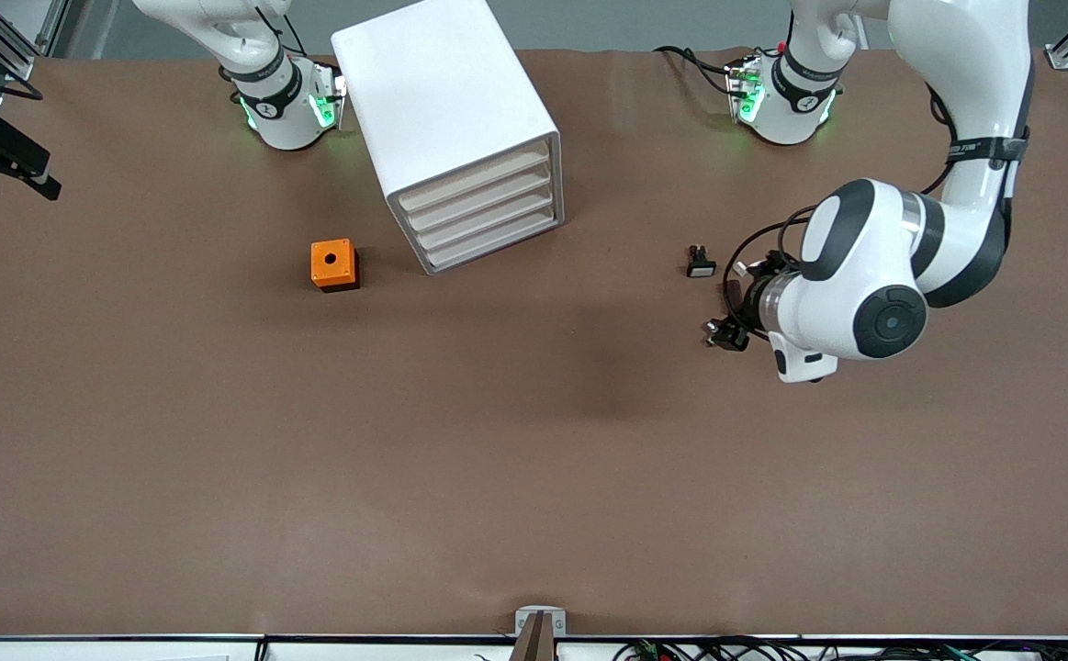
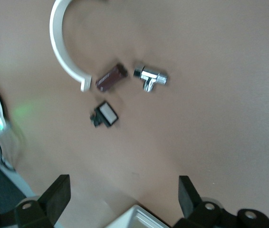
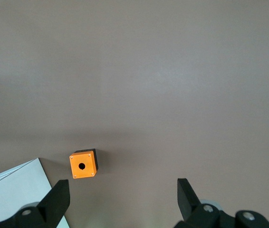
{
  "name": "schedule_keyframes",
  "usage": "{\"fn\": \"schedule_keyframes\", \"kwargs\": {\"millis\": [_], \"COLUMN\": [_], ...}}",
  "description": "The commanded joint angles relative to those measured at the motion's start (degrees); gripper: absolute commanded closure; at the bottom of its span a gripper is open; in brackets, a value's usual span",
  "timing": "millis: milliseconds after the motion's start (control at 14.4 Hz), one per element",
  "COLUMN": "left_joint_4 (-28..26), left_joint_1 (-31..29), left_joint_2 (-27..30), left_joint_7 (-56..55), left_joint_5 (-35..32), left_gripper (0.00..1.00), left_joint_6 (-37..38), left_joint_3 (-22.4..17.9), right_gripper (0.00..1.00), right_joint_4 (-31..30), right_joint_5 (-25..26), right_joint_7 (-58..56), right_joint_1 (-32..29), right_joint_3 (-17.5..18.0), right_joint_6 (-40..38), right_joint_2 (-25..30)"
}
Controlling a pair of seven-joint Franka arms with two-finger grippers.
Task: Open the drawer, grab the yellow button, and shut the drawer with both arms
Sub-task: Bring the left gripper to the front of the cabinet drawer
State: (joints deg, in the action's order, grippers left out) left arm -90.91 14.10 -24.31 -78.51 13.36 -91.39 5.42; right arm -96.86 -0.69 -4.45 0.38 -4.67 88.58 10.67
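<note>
Left gripper (image 2: 121,199) is hanging over bare brown mat toward the left arm's end, fingers spread wide, holding nothing. Just farther from the front camera, a small black part with a white face (image 1: 701,262) is lying flat. Orange box (image 1: 333,264), matte with a round hole, sits beside the cabinet (image 1: 446,119).

The drawer (image 1: 477,176), top of four smooth white trays, is sitting shut, long axis slanted across the table. Button is that small black part, out on the mat.

Right gripper (image 3: 121,199) is hovering high over bare mat, fingers apart, empty, likely farther from the drawer.
</note>
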Motion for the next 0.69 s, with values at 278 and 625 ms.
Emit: {"fn": "schedule_keyframes", "kwargs": {"millis": [278,625], "left_joint_4": [6.3,11.1], "left_joint_1": [-0.1,0.6], "left_joint_2": [-6.7,-12.0], "left_joint_7": [-20.8,-33.0], "left_joint_5": [7.6,16.3], "left_gripper": [0.0,0.0], "left_joint_6": [2.3,4.6], "left_joint_3": [2.0,2.3], "right_gripper": [0.0,0.0], "right_joint_4": [0.3,0.1], "right_joint_5": [0.2,1.7], "right_joint_7": [0.1,-0.5], "right_joint_1": [0.2,0.2], "right_joint_3": [-0.3,-0.2], "right_joint_6": [-1.1,-1.0], "right_joint_2": [0.3,0.3]}}
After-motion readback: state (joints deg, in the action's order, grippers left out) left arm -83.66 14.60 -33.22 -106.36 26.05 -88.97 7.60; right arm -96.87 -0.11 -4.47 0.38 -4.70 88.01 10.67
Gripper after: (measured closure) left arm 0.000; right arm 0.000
